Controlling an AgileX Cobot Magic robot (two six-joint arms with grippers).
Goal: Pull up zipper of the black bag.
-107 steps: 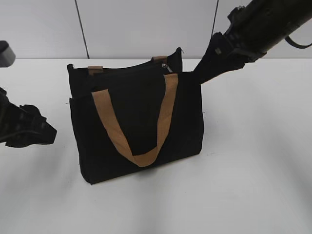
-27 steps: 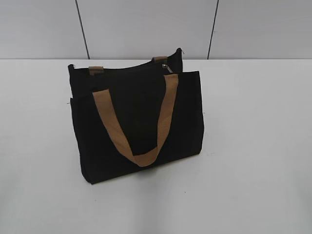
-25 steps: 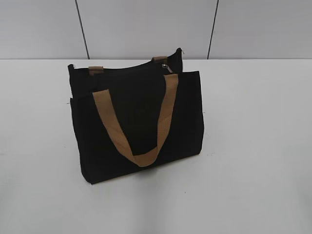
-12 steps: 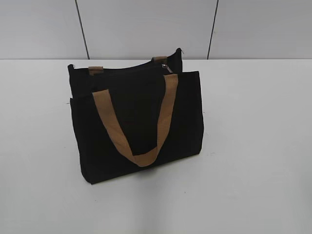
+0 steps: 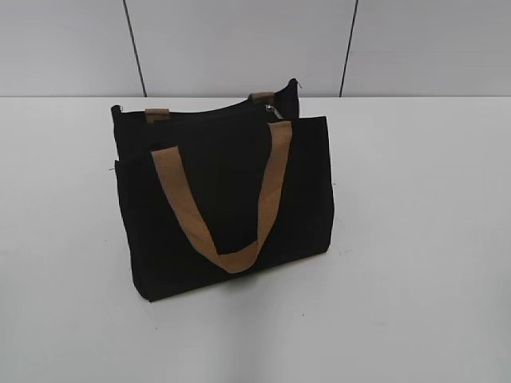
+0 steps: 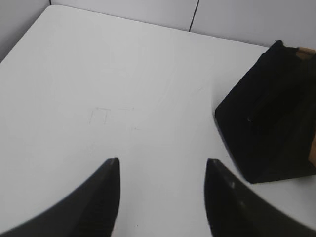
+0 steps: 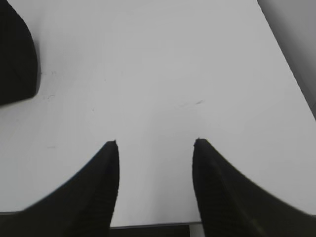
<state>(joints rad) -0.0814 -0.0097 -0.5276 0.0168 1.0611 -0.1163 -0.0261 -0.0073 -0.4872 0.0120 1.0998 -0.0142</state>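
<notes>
On the white table [image 5: 431, 239] the black bag [image 5: 223, 199] stands upright, its zipper [image 5: 274, 109] pull near the right end; both the left end effector [image 6: 162, 165] and right end effector [image 7: 155, 143] hover spread, empty, well apart from it; task looks finished, arms parked

A smooth white rectangular tabletop [image 5: 415, 239] fills the scene, bearing faint pencil-like scratch marks [image 6: 106, 114] on its surface. Behind the tabletop's far edge stands a pale grey panelled wall [image 5: 239, 44], split by thin dark vertical seams [image 5: 134, 48].
</notes>
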